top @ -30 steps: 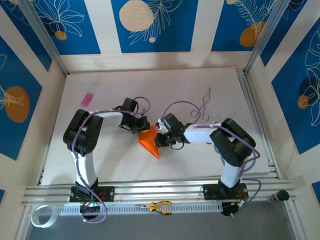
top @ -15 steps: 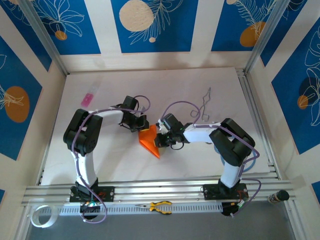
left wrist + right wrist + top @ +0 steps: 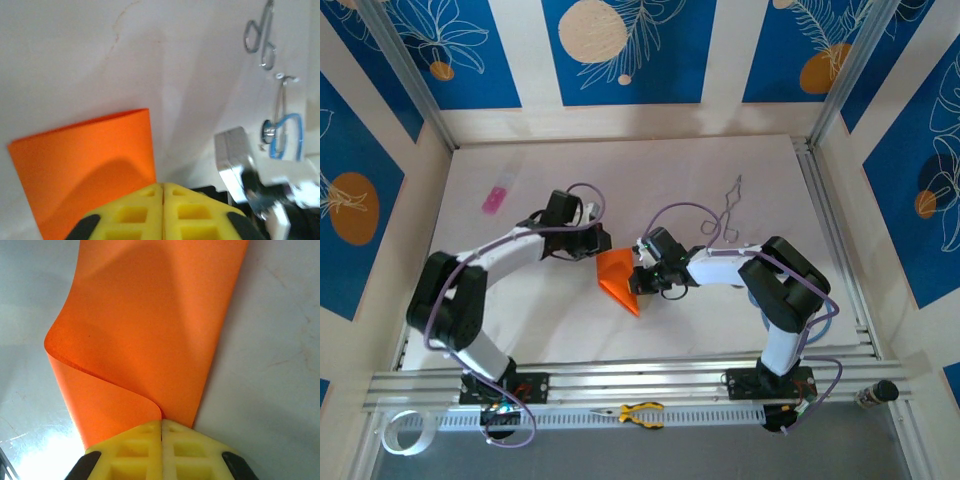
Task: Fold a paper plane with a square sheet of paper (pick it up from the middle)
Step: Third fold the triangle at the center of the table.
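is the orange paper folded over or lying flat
Folded over: the orange paper curls back on itself in a rounded bend, pinched by the fingers of the right gripper.

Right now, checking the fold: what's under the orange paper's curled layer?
A lower layer of the orange paper, on the white table. The layers' meeting inside the shut right tool is covered.

Pink rectangular object (image 3: 495,199) lies far left on desk (image 3: 670,165). Metal scissors or forceps right of centre. Yellow-handled pliers (image 3: 640,412) at near edge.
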{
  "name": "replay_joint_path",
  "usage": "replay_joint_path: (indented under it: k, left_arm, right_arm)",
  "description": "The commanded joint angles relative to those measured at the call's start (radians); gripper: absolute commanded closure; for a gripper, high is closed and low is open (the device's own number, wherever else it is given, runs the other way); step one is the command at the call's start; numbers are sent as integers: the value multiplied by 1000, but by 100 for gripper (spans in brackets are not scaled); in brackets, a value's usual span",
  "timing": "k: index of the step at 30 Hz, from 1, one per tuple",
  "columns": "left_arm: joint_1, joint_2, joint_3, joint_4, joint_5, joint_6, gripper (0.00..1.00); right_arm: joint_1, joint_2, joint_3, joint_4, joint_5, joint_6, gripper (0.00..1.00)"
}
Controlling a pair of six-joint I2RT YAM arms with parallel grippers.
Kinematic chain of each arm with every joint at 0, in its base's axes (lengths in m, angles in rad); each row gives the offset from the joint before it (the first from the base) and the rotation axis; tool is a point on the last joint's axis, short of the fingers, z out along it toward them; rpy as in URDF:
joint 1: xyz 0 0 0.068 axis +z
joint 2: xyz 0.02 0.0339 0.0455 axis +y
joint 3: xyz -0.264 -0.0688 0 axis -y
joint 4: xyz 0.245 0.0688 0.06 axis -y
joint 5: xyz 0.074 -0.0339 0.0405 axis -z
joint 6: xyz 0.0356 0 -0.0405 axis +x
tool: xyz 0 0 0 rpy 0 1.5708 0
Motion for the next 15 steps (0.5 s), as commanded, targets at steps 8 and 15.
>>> replay_joint_path:
  k: [8,15]
  left_arm:
    - [-103,-184,-377,385,-40,-337,100]
    - [-137,-156,-458,529,-49,-402,100]
  right_arm:
    - [-4,0,-31,-35,35,25,99]
    - [-3,2,-34,-36,36,28,99]
